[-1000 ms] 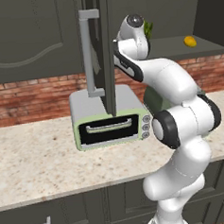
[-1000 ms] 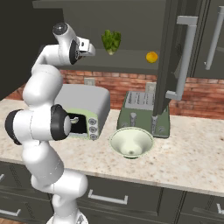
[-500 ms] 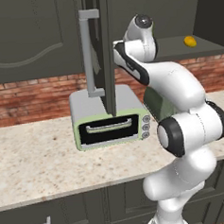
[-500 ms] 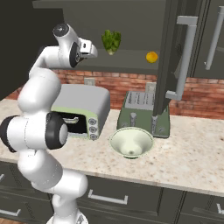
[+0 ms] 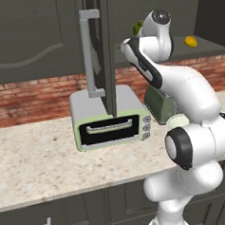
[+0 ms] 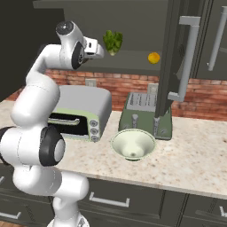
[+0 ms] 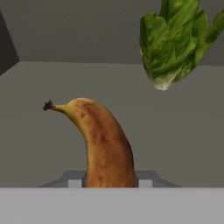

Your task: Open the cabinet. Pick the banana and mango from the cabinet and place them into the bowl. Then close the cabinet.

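Gripper (image 7: 109, 186) clenched on banana (image 7: 103, 146), stem pointing to 10 o'clock; lettuce (image 7: 177, 41) at 2 o'clock inside open cabinet (image 6: 177, 57).

No readable text, labels, brands or numbers anywhere. The toaster oven (image 5: 110, 118) has small knobs at the right of its front, centre of the left base view, but any markings there are too small to read.
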